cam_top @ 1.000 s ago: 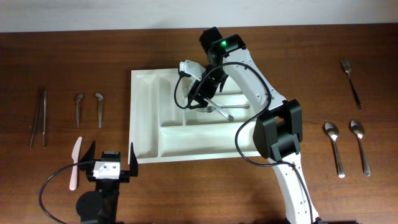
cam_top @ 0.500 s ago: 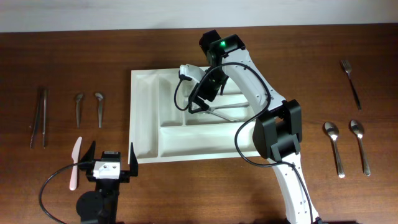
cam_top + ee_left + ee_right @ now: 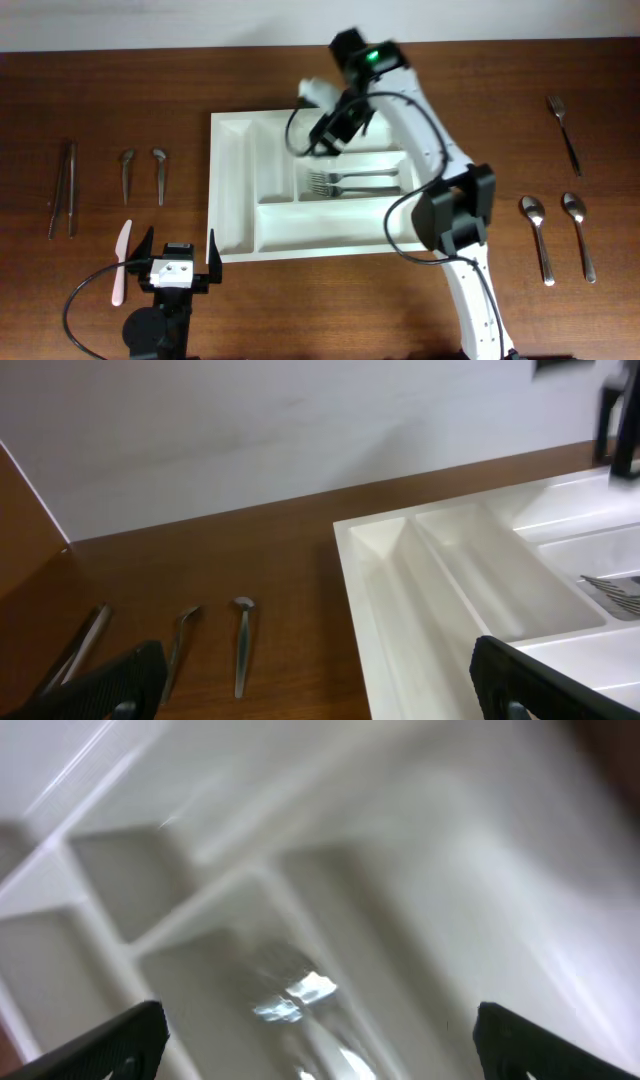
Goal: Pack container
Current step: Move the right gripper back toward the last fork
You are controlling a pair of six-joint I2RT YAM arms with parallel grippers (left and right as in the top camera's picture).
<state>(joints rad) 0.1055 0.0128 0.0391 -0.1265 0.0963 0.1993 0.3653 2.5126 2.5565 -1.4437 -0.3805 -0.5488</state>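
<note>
Tabletop (image 3: pixel 100 90) of brown wood fills the overhead view. On its middle lies the white tray (image 3: pixel 232 200). The right arm (image 3: pixel 425 120) reaches over the tray's far edge. The right gripper (image 3: pixel 320 1042) hangs above the compartments with its jaws spread wide and nothing between them. The left gripper (image 3: pixel 177 248) sits just off the tray's near left corner, likewise spread and empty. A fork (image 3: pixel 350 182), possibly two lying together, rests in the middle long compartment. Left of the tray lie two long metal rods (image 3: pixel 62 188), a pink knife (image 3: pixel 120 262) and two small spoons (image 3: pixel 127 172). To the right lie a second fork (image 3: pixel 565 132) and two larger spoons (image 3: pixel 535 238).
</note>
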